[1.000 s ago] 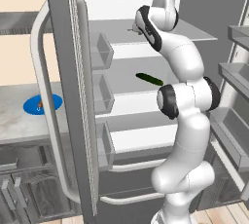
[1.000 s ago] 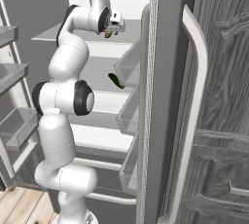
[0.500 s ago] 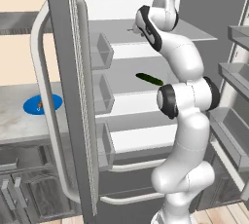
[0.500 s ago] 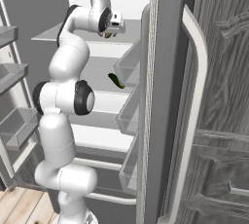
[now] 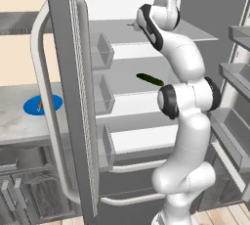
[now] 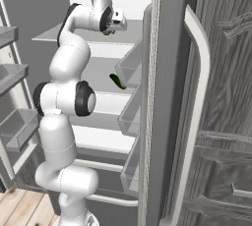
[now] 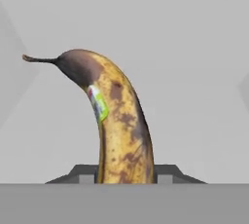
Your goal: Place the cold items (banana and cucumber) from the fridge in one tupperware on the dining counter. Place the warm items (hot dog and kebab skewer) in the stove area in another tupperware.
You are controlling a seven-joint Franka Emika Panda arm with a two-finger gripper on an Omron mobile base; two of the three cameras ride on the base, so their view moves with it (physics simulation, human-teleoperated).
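Banana (image 7: 119, 125) between pincer (image 7: 125, 178) fingertips, top shelf.

We see a glossy white arm (image 5: 188, 121) built of rounded, bulbous segments, with dark grey to black rings and discs at its joints. A round dark cap with a grey centre tops its uppermost joint. Its small hand (image 6: 114, 23) is white with dark parts.
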